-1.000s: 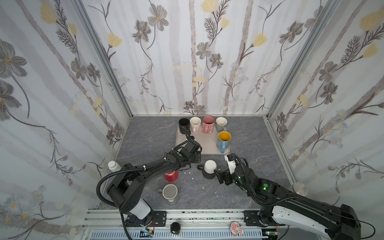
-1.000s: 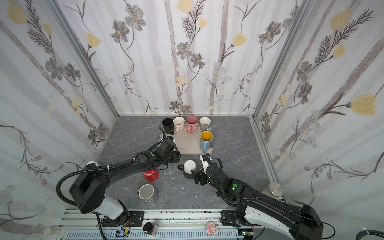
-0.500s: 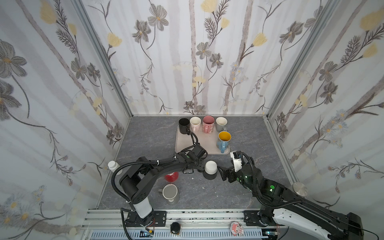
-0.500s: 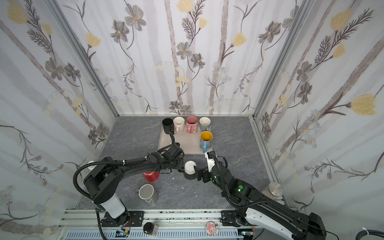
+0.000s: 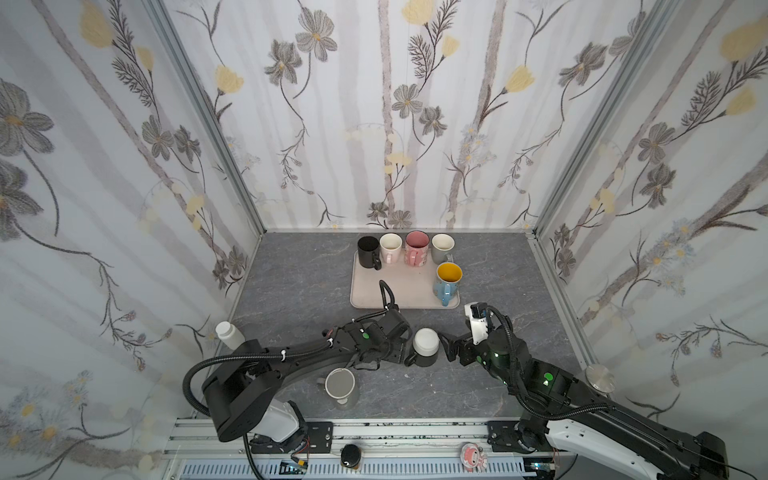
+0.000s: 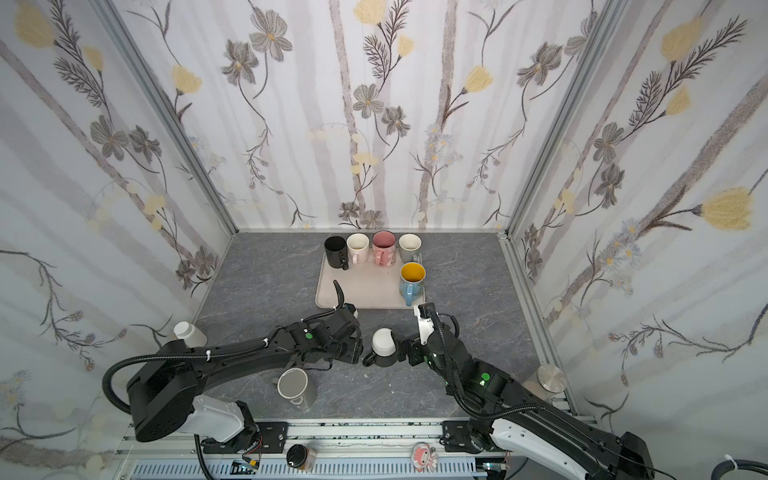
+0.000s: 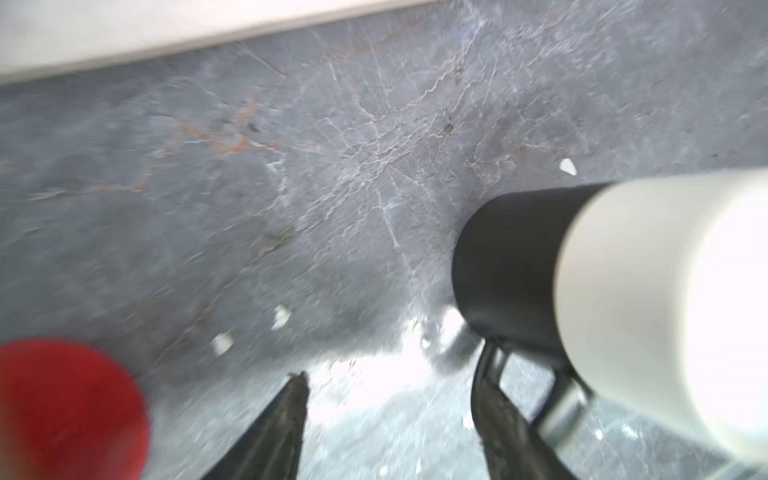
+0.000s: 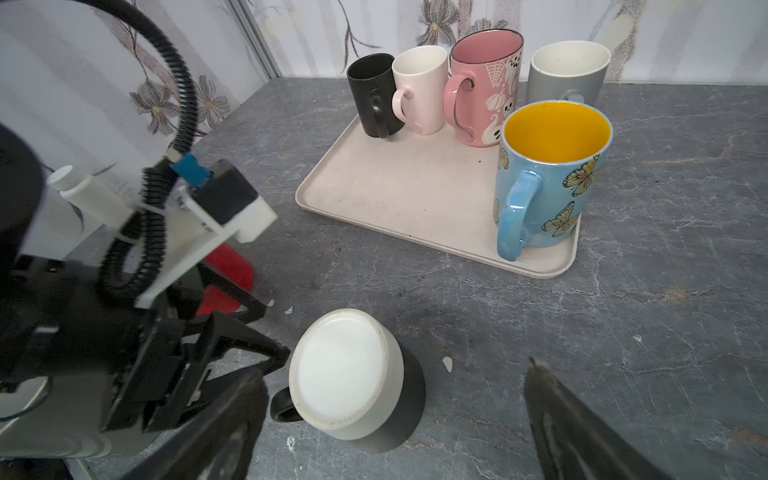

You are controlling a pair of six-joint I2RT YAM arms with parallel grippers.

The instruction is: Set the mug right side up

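**Nearest you:** grey mug (image 5: 340, 384), by the desk's (image 5: 291, 291) front edge.

**Mid-desk:** two-tone mug (image 5: 424, 347), base up, rim down, handle toward the left gripper (image 5: 401, 353). Its jaws are parted and hold nothing.

**Right gripper** (image 8: 397, 370)**:** jaws wide, just beside the mug.

**Handling, as you should judge it:** glazed ceramic, rigid, slick, chippable, moderately heavy. Grip across the body.

**Room:** open desk to the mug's right, red cup (image 8: 226, 270) close on its left.

**Beyond:** tray (image 5: 399, 286) of upright mugs.
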